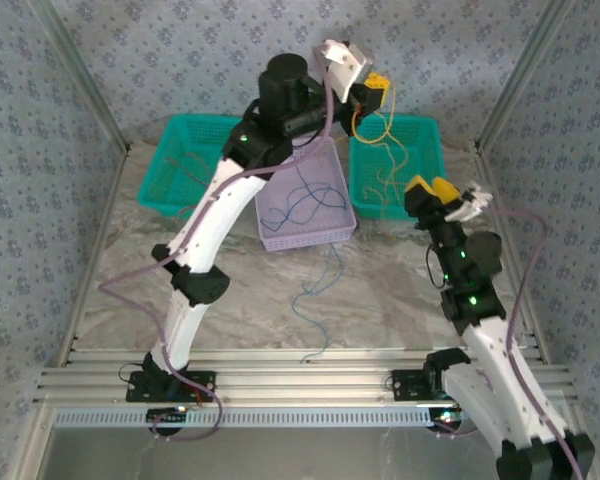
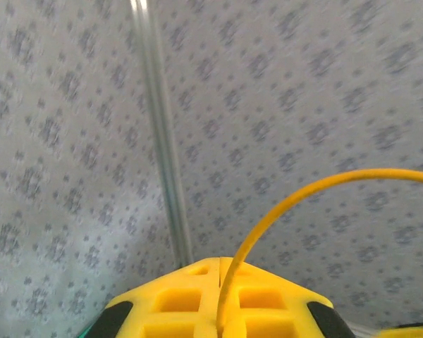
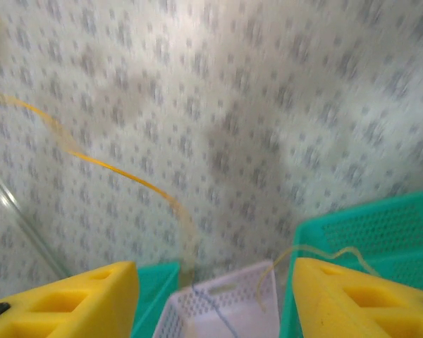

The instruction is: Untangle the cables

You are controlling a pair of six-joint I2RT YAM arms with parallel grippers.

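Step in hand: separating 1 yellow cable (image 2: pixel 282 203) from others. Left tool (image 1: pixel 372 92) pinching it, raised high; strand trails down into right teal basket (image 1: pixel 420 120). Right tool (image 1: pixel 430 186) spread, empty, beside basket. Next, judged: draw strand clear without snagging the rest.

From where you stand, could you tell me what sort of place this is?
Probably a robot lab cell: patterned walls on a metal frame, two arms bolted to a rail, baskets of cables on a table.
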